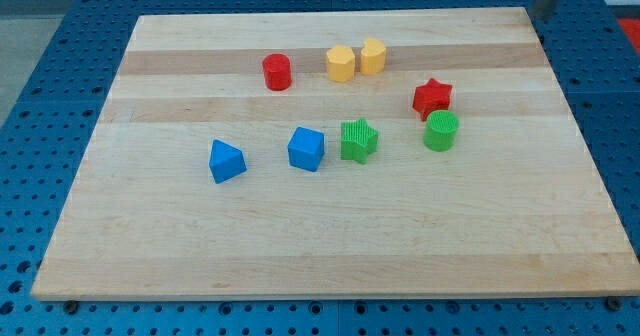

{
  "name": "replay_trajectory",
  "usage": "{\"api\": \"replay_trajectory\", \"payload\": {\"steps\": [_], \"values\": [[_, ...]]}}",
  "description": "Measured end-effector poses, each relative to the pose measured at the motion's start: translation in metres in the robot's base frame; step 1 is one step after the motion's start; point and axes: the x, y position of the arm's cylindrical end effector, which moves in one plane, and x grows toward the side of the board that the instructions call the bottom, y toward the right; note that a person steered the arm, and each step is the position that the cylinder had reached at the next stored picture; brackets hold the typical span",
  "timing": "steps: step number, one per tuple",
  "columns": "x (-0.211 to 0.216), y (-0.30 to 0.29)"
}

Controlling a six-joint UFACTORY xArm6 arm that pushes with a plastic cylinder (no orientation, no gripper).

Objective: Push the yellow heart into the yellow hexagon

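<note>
Wooden board point(330, 246): yellow heart point(373, 56) touches yellow hexagon point(340, 64); my tip is low at the board's far right corner, so a careless approach could split them.

Yellow heart point(373, 56) touching yellow hexagon point(340, 64), heart on view's right, near board's top.
</note>
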Motion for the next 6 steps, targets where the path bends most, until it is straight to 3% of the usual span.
{"api": "replay_trajectory", "payload": {"steps": [2, 6], "values": [[0.046, -0.105], [0.080, -0.255]]}}
